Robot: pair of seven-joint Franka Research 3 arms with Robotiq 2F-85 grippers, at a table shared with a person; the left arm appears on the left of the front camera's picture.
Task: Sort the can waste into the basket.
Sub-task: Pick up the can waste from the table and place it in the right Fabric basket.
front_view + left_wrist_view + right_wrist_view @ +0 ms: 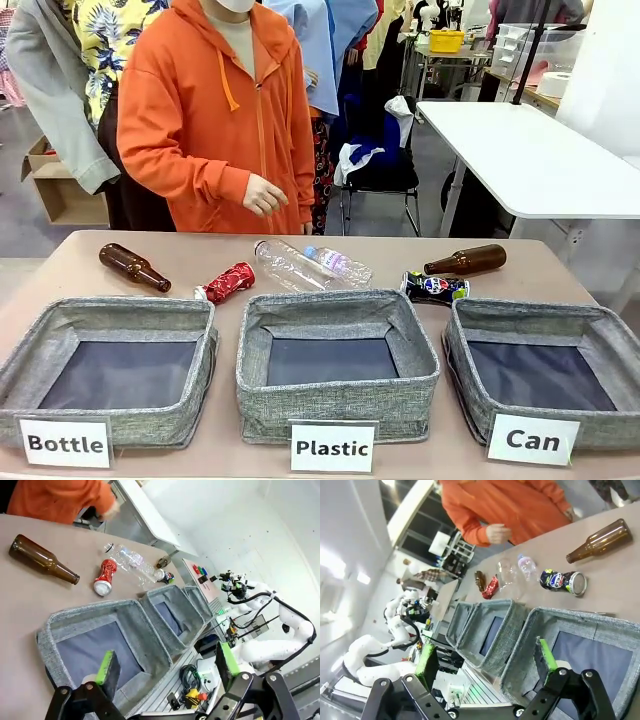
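Three grey woven bins stand in a row along the near edge of the desk (200, 255), signed "Bottle" (110, 308), "Plastic" (330, 300) and "Can" (540, 312). Beyond them lie six pieces of waste. There are two crushed cans: the red can (226, 282) lies behind the gap between the Bottle and Plastic bins, and the blue can (435, 288) lies just behind the Can basket's far left corner. Both are outside the basket. Two brown glass bottles lie on their sides, one at far left (134, 267) and one near the blue can (466, 261). Two clear plastic bottles (290, 268) (338, 262) lie together mid-desk. The left end effector (166, 660) and right end effector (485, 656) both gape wide, holding nothing. A person in an orange hoodie stands opposite, one hand (264, 194) above the desk's far edge.
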